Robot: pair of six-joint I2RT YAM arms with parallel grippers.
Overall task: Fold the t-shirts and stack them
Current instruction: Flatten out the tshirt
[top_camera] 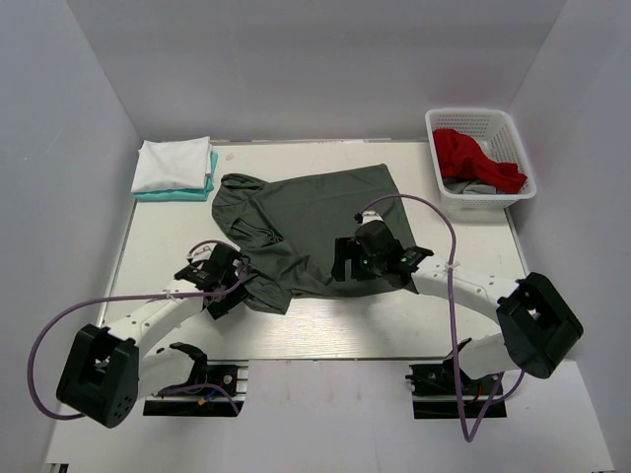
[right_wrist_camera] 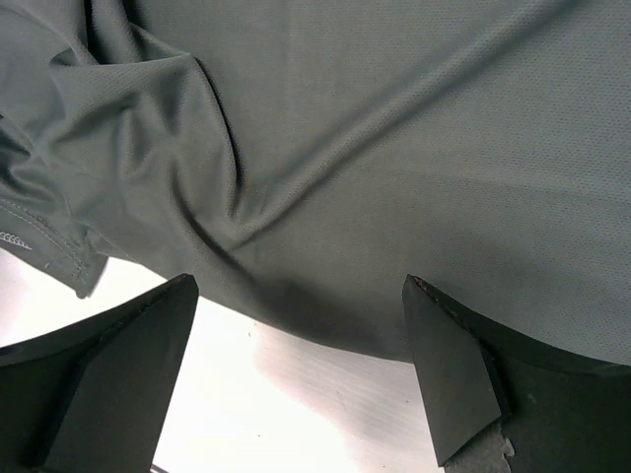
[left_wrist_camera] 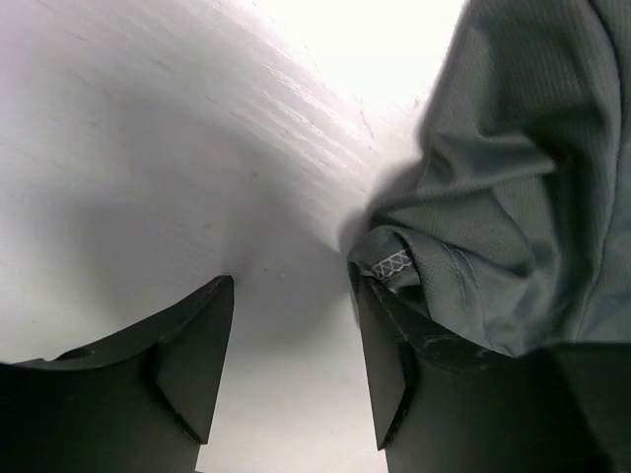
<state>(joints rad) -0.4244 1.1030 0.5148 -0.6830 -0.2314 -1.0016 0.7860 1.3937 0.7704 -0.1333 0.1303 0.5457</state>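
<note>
A dark grey t-shirt lies spread and rumpled in the middle of the table. My left gripper is low at the shirt's near left corner. In the left wrist view the left gripper is open with only bare table between its fingers, and the shirt's stitched hem rests against the right finger. My right gripper sits at the shirt's near edge. In the right wrist view the right gripper is open wide, with the grey shirt just ahead of its tips. A folded white t-shirt lies on a teal t-shirt at the back left. A red t-shirt is in the basket.
A white lattice basket stands at the back right corner, with some grey cloth under the red shirt. The white table is walled by grey panels on three sides. Purple cables loop beside both arms.
</note>
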